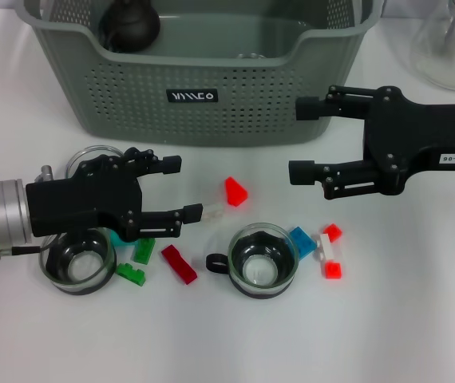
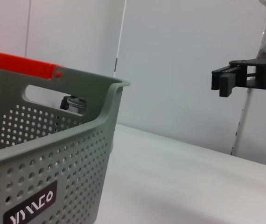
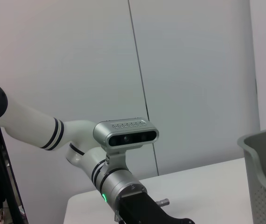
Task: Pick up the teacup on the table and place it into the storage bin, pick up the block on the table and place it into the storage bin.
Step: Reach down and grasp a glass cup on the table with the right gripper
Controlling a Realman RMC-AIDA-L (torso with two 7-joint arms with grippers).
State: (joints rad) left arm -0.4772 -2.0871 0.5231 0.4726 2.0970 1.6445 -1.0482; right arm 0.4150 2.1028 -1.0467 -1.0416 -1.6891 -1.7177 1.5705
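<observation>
Now both grippers, left gripper [image 1: 181, 188] and right gripper [image 1: 301, 140], hover with jaws wide and empty; lower squarely over the middle teacup [image 1: 263, 259], probably avoiding blocks, before the storage bin [image 1: 211, 96].

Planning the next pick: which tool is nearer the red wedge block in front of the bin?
Left. The left tool has its tips just beside the red wedge block; the right tool is farther off across the table.
</observation>
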